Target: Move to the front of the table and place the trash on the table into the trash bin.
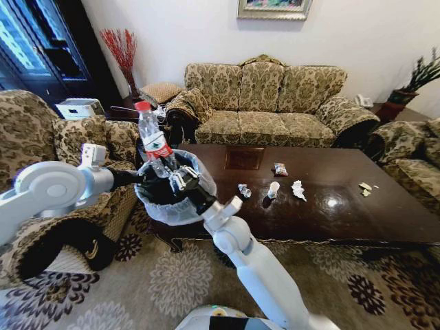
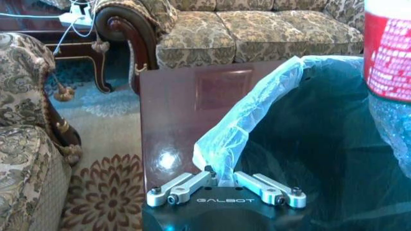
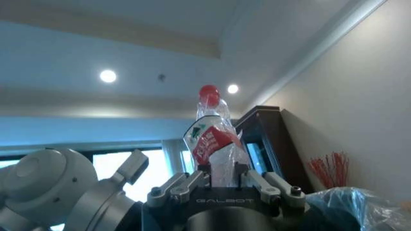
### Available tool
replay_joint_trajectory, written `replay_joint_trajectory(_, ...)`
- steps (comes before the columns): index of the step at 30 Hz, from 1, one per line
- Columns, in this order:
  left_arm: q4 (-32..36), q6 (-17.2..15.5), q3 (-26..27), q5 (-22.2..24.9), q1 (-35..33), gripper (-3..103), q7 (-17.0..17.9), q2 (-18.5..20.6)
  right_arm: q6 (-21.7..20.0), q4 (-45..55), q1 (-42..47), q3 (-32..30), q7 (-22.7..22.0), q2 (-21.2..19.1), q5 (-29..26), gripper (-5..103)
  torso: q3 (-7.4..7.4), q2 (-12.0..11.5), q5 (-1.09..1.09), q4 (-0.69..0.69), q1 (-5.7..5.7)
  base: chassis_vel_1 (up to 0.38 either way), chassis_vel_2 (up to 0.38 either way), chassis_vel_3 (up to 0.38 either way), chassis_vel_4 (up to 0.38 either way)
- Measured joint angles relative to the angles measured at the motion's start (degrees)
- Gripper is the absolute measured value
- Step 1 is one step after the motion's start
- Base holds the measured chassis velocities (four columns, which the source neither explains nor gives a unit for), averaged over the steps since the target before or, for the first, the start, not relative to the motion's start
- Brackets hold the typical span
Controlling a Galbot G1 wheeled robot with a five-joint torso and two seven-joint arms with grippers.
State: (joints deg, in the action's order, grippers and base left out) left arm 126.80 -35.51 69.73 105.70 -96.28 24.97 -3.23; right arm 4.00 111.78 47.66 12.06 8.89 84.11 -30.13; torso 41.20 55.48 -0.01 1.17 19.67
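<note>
1. Nearest us, our left tool (image 2: 222, 185) is clamped on the rim of the round dark trash bin (image 1: 172, 196) lined with a translucent whitish plastic bag, holding it raised just beside the near-left corner of the desk.
2. Our right tool (image 1: 180, 177) sits over the bin's mouth, its fingers (image 3: 257, 182) pinched on the base of the clear plastic bottle with a red cap and red label (image 1: 152, 139); the bottle stands nearly upright above the bin.
3. Beyond the bin lies the dark glossy reddish-brown wooden desk (image 1: 385, 220) with a square inlay panel.
4. Right of the bin on the desk we see a clear crumpled wrapper (image 1: 244, 190), a small white cup (image 1: 273, 189), a crumpled white tissue (image 1: 298, 190) and a small red-patterned wrapper (image 1: 280, 169).
5. Farthest from the bin, near the desk's right end, are yellowish scraps (image 1: 365, 188).
</note>
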Motion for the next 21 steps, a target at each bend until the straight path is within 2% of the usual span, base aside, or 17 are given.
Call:
replay_joint_trajectory(2,-0.04,0.01,0.00,-0.18,-0.11,0,0.00,-0.20,-0.10,0.17,0.12,0.00,-0.01,-0.24,0.03,20,0.00,0.00,-0.01,0.00,0.00,0.000,0.000,0.000,0.000)
replay_joint_trajectory(6,-1.69,0.06,0.00,-1.69,-0.73,0,-0.30,-0.85,-0.57,1.74,1.06,-0.64,-0.06,-1.66,-0.10,41,0.00,0.00,0.00,0.00,0.00,0.000,0.000,0.000,0.000)
replay_joint_trajectory(7,-1.69,0.06,0.00,-1.69,-0.73,0,-0.30,-0.85,-0.57,1.74,1.06,-0.64,-0.06,-1.66,-0.10,41,0.00,0.00,0.00,0.00,0.00,0.000,0.000,0.000,0.000)
replay_joint_trajectory(9,-2.72,0.14,0.01,-2.90,-0.98,0,-1.00,-0.86,-0.67,2.66,2.14,-1.24,-0.08,-2.39,-0.24,52,0.00,0.00,0.00,0.00,0.00,0.000,0.000,0.000,0.000)
replay_joint_trajectory(12,-3.34,0.14,0.00,-3.79,-1.24,0,-1.44,-0.83,-0.68,3.39,3.12,-1.59,-0.02,-2.96,-0.30,57,0.00,0.00,0.00,-0.01,0.00,0.000,0.000,0.000,0.000)
replay_joint_trajectory(15,-4.33,0.38,0.00,-5.52,-2.16,0,-2.15,-0.89,-0.91,5.51,5.66,-2.99,0.27,-4.25,-0.71,75,0.00,0.00,0.02,-0.01,0.00,0.000,0.000,0.000,0.000)
replay_joint_trajectory(16,-4.33,0.38,0.00,-5.52,-2.16,0,-2.15,-0.89,-0.91,5.51,5.66,-2.99,0.27,-4.25,-0.71,75,0.00,0.00,0.02,-0.01,0.00,0.000,0.000,0.000,0.000)
replay_joint_trajectory(18,-4.18,0.52,-0.01,-6.01,-2.45,0,-2.52,-1.05,-0.94,5.84,6.49,-3.50,0.76,-4.98,-0.77,85,0.00,0.00,0.01,-0.01,0.00,0.000,0.000,0.000,0.000)
replay_joint_trajectory(19,-4.18,0.52,-0.01,-6.01,-2.45,0,-2.52,-1.05,-0.94,5.84,6.49,-3.50,0.76,-4.98,-0.77,85,0.00,0.00,0.01,-0.01,0.00,0.000,0.000,0.000,0.000)
replay_joint_trajectory(21,-4.01,0.82,-0.10,-6.48,-2.67,0,-2.68,-1.12,-0.87,6.27,7.33,-3.62,1.65,-5.83,-0.93,96,0.00,-0.01,0.02,-0.01,0.00,0.000,0.000,0.000,0.000)
